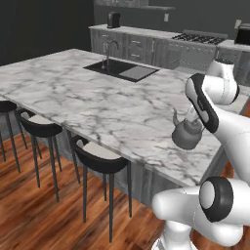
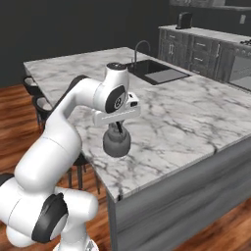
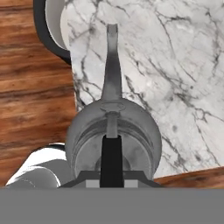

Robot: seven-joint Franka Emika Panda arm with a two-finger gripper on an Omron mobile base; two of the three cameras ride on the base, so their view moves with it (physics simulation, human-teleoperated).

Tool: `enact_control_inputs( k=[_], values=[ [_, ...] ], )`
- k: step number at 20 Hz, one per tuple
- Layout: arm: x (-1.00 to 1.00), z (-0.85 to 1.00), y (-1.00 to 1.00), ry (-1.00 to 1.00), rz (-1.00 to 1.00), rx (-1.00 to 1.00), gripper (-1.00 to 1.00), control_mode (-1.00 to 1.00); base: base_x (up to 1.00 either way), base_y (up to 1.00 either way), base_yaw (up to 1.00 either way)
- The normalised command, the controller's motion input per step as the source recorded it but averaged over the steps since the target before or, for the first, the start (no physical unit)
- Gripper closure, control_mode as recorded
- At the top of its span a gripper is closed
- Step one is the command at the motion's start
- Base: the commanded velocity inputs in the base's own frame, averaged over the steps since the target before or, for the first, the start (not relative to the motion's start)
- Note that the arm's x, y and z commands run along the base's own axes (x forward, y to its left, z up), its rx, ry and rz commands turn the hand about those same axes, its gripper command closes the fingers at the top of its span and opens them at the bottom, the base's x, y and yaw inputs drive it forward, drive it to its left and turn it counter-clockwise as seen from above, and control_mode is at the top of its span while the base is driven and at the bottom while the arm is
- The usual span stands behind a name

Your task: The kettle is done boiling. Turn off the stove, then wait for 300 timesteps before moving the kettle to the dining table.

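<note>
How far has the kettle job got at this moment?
Done: the kettle is off the stove and over the dining table. In hand: the gripper is shut on its handle. Left: releasing it; whether it touches the marble yet I cannot tell.

Jaws clamp the kettle [image 3: 113,131] handle above the dining table [image 3: 175,65].

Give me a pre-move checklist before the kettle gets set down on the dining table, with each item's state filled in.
1. Gripper shut on the handle of the kettle: ok.
2. Kettle upright, spout level: ok.
3. Kettle over the dining table, not past its edge: ok, though close to the near corner.
4. Marble under the kettle bare: ok.
5. Kettle base touching the top: cannot tell.
6. Burners off at the stove: cannot tell, too far away.
</note>
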Motion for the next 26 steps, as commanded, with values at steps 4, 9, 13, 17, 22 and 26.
enact_control_inputs(
  k=[4, 9, 13, 17, 22, 26],
  values=[
    [0.0, 0.0, 0.0, 0.0, 0.0, 0.0, 1.0, 1.0, 0.16, 0.21, -0.13],
    [0.0, 0.0, 0.0, 0.0, 0.0, 0.0, 1.0, 1.0, 0.0, 0.0, 0.0],
    [0.0, 0.0, 0.0, 0.0, 0.0, 0.0, 1.0, 1.0, 0.0, 0.0, 0.0],
    [0.13, 0.0, 0.08, 0.0, 0.0, 0.0, 1.0, -1.0, 0.0, 0.01, 0.0],
    [0.3, 0.0, 0.18, 0.0, 0.0, 0.0, 1.0, -1.0, 0.0, 0.0, 0.0],
    [0.29, 0.0, 0.23, 0.0, 0.0, 0.0, 1.0, -1.0, 0.0, 0.0, 0.0]
  ],
)
